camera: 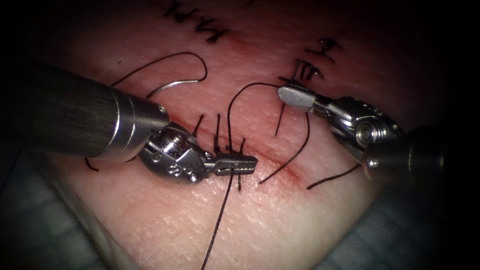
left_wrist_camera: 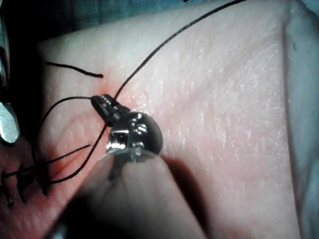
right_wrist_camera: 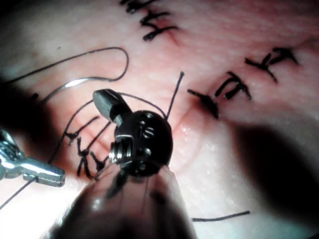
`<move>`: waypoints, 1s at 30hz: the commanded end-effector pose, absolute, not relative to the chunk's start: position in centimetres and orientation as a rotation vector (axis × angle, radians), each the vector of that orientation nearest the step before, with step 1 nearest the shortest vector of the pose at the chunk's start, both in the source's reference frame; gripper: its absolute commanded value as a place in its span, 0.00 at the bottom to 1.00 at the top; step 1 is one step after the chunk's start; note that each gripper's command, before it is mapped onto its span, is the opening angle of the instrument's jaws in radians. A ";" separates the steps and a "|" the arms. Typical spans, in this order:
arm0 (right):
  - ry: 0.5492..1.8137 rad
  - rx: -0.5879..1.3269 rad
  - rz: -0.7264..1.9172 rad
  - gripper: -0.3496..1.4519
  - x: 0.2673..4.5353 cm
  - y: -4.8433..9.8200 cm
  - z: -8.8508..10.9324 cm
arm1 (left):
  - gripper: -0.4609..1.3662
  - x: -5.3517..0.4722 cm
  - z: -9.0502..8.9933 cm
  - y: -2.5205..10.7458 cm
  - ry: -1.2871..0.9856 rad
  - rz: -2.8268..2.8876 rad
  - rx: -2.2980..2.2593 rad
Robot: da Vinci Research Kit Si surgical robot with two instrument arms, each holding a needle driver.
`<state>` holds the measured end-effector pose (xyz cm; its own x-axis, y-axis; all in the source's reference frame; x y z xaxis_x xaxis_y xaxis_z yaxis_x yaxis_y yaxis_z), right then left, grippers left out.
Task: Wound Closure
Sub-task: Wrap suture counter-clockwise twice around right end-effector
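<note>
Left tool [camera: 239, 162] lies low over the cut [camera: 280, 167], jaws pressed together on the thread [camera: 220, 220] beside the knotted stitches [camera: 220, 135].
Right tool [camera: 295, 96] hovers above the tissue [camera: 165, 220] toward its far edge, jaws closed on nothing, in front of another stretch of thread that arcs back to the cut. Curved needle [camera: 180, 82] rests free on the tissue surface left of the cut, held by neither tool. Red fluid [camera: 292, 172] tints the cut's right end, and cut ends of thread [camera: 332, 178] lie near it.

Blue-grey drape [camera: 30, 220] under everything; dark vignette at edges.
</note>
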<state>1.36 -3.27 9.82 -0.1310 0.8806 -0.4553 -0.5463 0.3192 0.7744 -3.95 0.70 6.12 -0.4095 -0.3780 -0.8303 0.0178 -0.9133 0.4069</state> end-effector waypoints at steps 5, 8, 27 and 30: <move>1.221 0.387 1.019 0.00 1.35 -2.9 9.9 | 0.06 -3.98 6.0 0.6 -0.429 -2.364 1.517; 1.284 0.389 0.861 0.00 1.35 -2.8 9.9 | 0.06 -3.99 5.9 0.6 -0.421 -2.338 1.503; 1.335 0.475 0.502 0.00 1.75 -2.6 10.7 | 0.06 -3.86 5.3 0.7 -0.508 -2.085 1.462; 1.356 0.484 0.469 0.00 1.80 -2.7 10.9 | 0.06 -3.82 5.1 0.8 -0.511 -2.066 1.462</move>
<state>1.81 -2.72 10.88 0.1515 0.5763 -0.8031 -0.0335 0.8150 0.5786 -3.80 0.80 5.11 -0.2530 -0.6340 -0.7307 0.2138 -0.7733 0.5969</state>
